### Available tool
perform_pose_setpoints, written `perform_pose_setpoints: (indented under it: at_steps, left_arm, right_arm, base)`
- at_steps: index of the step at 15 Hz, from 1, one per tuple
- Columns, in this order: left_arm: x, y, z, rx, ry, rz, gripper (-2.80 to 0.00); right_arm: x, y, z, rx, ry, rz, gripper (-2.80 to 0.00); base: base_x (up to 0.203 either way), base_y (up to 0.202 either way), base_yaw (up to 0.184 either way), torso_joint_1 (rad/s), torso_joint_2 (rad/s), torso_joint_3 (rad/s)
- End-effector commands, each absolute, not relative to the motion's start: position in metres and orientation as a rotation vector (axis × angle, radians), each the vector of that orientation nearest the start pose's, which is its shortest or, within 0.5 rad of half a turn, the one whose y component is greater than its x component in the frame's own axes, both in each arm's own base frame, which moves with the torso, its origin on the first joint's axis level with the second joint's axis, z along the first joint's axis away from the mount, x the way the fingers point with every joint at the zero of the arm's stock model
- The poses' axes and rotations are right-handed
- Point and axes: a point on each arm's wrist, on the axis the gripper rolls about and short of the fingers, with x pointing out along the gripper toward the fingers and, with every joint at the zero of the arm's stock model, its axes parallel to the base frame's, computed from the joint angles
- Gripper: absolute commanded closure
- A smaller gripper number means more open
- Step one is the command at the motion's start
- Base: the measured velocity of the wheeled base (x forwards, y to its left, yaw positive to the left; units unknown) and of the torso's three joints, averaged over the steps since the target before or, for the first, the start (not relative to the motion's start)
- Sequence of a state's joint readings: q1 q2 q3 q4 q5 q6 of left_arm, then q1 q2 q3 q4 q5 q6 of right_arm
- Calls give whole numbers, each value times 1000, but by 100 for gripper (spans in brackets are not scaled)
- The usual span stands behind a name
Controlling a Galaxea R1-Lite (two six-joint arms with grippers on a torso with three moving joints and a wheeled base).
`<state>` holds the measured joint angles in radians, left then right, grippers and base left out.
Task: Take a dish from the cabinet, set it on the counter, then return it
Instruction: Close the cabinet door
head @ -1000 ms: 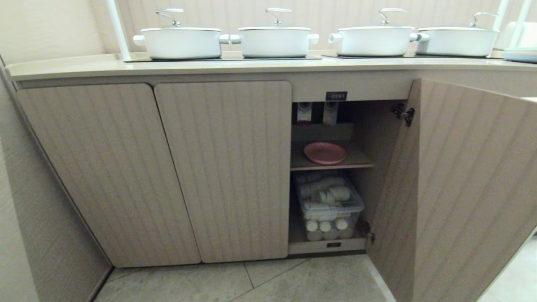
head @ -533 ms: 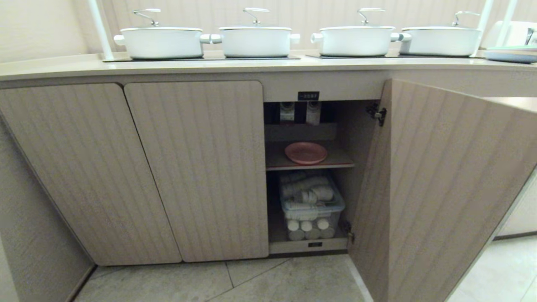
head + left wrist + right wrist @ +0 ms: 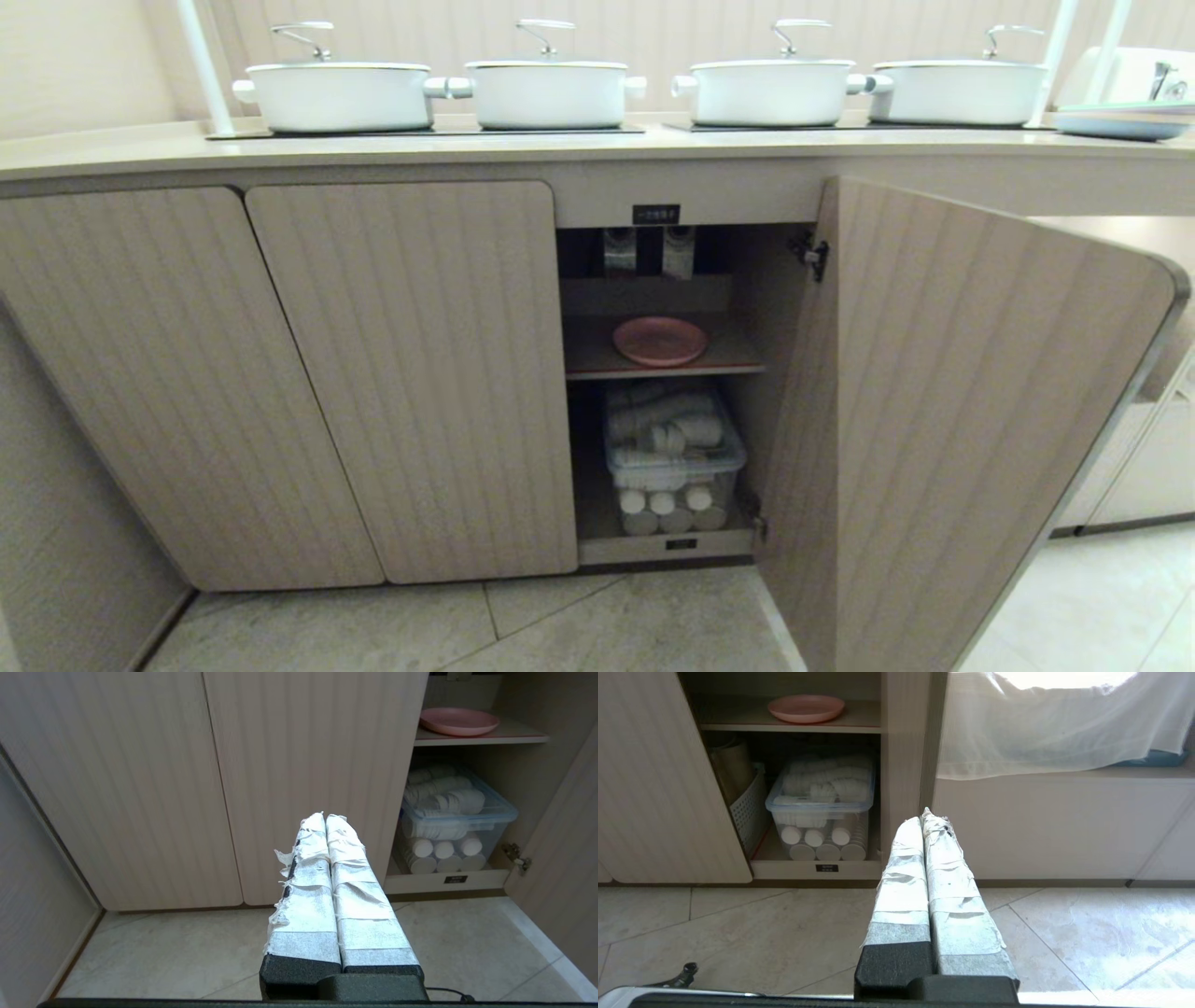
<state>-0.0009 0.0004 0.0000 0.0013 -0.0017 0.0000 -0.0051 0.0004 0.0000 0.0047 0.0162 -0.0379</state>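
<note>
The pink dish (image 3: 659, 341) lies on the inner shelf of the open cabinet (image 3: 653, 373), under a small black label (image 3: 655, 214); the wrist views show the dish (image 3: 459, 720) (image 3: 806, 708) too. The cabinet's fluted door (image 3: 952, 420) stands swung out to the right. Above runs the pale counter (image 3: 140, 149). Neither arm shows in the head view. My left gripper (image 3: 325, 817) hangs low over the floor before the shut doors, its taped fingers pressed together and empty. My right gripper (image 3: 921, 817) is shut and empty too, pointing at the open door's edge.
Several white lidded pots (image 3: 546, 91) stand on black hob panels along the counter, with stacked plates (image 3: 1120, 121) at its far right. A clear bin of white cups (image 3: 672, 462) fills the cabinet's lower space. Two shut fluted doors (image 3: 411, 373) are left of the opening.
The whole head view has shifted: the cabinet and pots now sit further left in the picture, and more of the open door shows. The dish has stayed on its shelf.
</note>
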Motion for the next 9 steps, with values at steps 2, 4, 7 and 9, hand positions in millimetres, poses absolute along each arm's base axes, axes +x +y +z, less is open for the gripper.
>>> perform_pose_setpoints:
  at_steps: [2,4,7,9]
  left_arm:
    - [-23,0,75,0,2,-2,0]
    - [-23,0,75,0,2,-2,0]
    - [-23,0,75,0,2,-2,0]
    - [-23,0,75,0,2,-2,0]
  right_arm:
    - [-23,0,75,-38,6,12,0]
    - [-23,0,75,-38,6,12,0]
    - [-23,0,75,-38,6,12,0]
    - [-23,0,75,-38,6,12,0]
  base:
    - [0,0,0,0,0,0]
    - [0,0,0,0,0,0]
    - [0,0,0,0,0,0]
    - [0,0,0,0,0,0]
